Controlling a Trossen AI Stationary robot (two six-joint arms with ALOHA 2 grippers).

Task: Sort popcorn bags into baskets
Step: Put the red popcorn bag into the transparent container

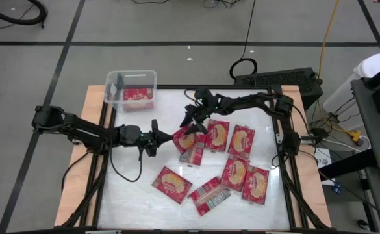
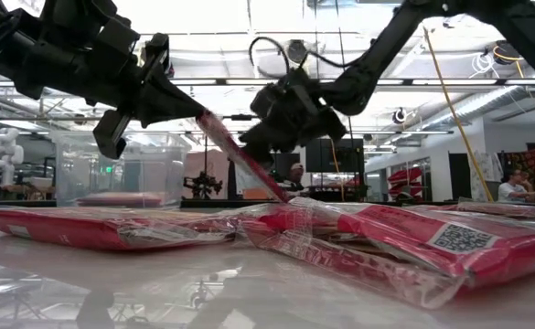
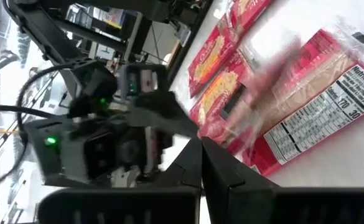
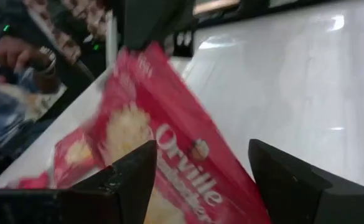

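My left gripper (image 1: 165,136) (image 2: 194,114) (image 3: 201,146) reaches in from the table's left and is shut on one red popcorn bag (image 1: 183,138) (image 2: 240,155), which slants down away from it. My right gripper (image 1: 191,123) (image 2: 267,137) (image 4: 200,180) comes in from the right and is open, its fingers standing either side of that same bag (image 4: 169,149); whether they touch it I cannot tell. Several more red bags (image 1: 241,140) (image 1: 172,183) lie flat on the table. The clear bin (image 1: 132,88) (image 2: 121,169) at the far left corner holds one bag (image 1: 138,97). My left gripper pinches the bag by its edge nearest the table's left (image 2: 205,121) between the two fingers, coming in roughly level from the left. The bag is tilted, sloping down from the fingers toward the bags on the table; whether its low end (image 2: 272,190) rests on them cannot be told.
Bags crowd the table's middle and right (image 1: 217,134) (image 1: 256,184) (image 1: 209,195); one lies right under the held bag (image 1: 193,153). The white tabletop (image 1: 131,175) near the left edge is bare. Cables and a dark box (image 1: 287,81) sit beyond the far edge. People show in the room behind.
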